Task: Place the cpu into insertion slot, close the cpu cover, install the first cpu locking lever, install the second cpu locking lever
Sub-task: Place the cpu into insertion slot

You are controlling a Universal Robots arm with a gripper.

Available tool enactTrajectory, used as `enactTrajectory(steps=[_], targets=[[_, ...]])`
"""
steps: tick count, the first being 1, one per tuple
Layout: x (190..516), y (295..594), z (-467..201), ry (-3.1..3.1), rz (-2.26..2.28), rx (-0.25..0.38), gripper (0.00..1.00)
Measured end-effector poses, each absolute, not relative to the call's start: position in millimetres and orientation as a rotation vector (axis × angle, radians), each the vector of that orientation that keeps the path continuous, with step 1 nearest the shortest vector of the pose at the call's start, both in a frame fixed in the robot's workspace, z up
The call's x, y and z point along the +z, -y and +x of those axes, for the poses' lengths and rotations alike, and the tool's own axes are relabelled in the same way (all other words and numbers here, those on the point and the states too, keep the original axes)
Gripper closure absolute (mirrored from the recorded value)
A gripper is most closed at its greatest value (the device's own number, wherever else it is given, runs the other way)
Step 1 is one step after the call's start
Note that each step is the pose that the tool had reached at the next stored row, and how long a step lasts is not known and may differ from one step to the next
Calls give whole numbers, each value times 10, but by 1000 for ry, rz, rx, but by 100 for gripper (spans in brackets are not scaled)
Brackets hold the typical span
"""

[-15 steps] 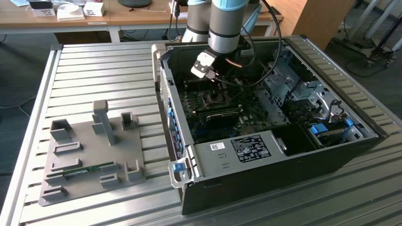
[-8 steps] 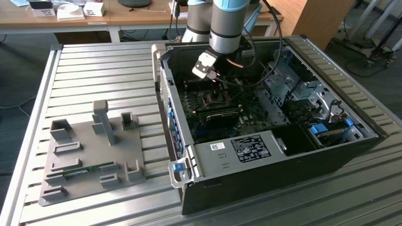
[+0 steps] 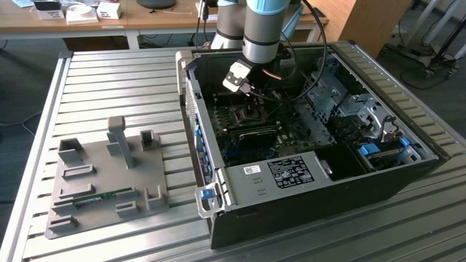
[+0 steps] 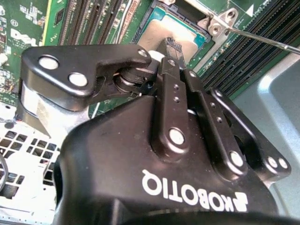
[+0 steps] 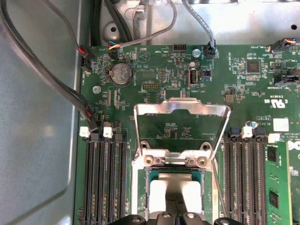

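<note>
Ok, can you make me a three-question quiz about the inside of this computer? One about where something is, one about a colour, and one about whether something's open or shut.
1. Where is the cpu?
A) on the grey holder outside the case
B) lying in the insertion slot
C) on the wooden desk

2. What colour is the motherboard?
A) red
B) blue
C) green

3. How is the cpu cover?
A) swung up, open
B) flat down over the chip
C) taken off, lying on the table

Answers:
1 B: its silvery top sits inside the slot's metal rim.
2 C: the board is green all round the slot.
3 A: the frame stands raised off the slot, with green board showing through its cut-out.
</note>
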State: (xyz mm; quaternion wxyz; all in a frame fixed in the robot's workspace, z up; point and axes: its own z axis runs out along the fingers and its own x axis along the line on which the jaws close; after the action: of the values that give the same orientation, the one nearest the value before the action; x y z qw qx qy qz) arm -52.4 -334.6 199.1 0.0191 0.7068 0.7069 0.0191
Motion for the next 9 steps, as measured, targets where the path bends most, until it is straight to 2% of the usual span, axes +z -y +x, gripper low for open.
enactTrajectory(steps=[9], targets=[[1989, 3346, -524, -2194, 2194, 59, 89]])
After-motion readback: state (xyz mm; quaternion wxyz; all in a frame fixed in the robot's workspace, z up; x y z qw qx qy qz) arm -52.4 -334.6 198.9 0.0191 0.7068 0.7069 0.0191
